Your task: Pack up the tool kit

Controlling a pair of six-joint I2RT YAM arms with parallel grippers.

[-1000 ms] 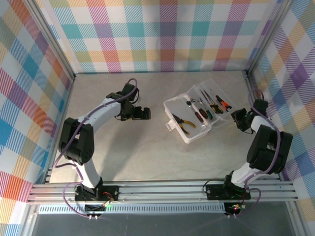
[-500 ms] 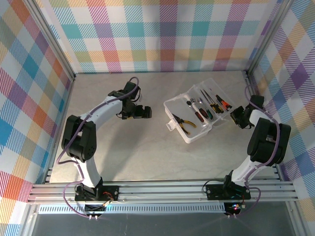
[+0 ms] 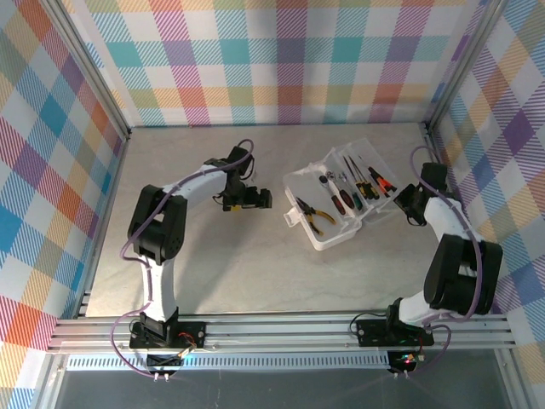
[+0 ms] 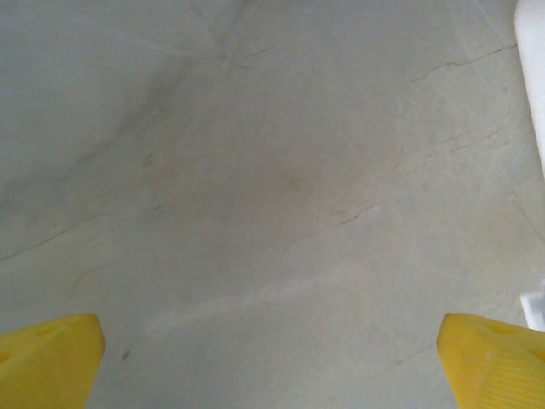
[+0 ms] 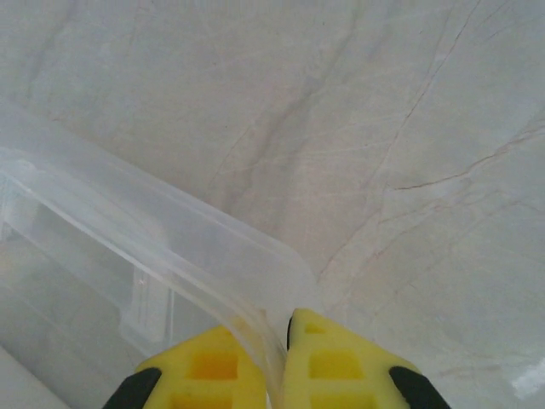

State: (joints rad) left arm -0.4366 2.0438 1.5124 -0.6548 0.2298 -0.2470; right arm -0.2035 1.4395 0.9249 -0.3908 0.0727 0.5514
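Top external view: white see-through box [image 3: 328, 234] sits on the table [image 3: 213, 264], right of the middle and nearer the far right corner than any other. It lies at a slant to the table edges.

Lid [image 3: 362, 153] is hinged open on the side of the box that faces the far right corner.

Pliers [image 3: 311, 215] with yellow handles lie inside the box at its left end. Screwdrivers [image 3: 362, 187] lie side by side to the right of the pliers, with red, black and orange handles. Cannot tell which compartment each one occupies.

Left fingers [image 3: 257, 199] are near the left side of the box and apart from it, over bare table. Left wrist view: the two yellow fingertips [image 4: 51, 358] stand spread wide at the bottom corners, with nothing between them but table. A strip of the white box [image 4: 532, 85] shows at the right edge.

Right fingers [image 3: 407, 204] are at the lid's edge nearest the right side of the table. Right wrist view: the yellow fingertips [image 5: 324, 366] are pressed together with the clear rim of the lid [image 5: 170, 247] pinched between them. Grey veined table [image 5: 409, 128] lies beyond the rim.
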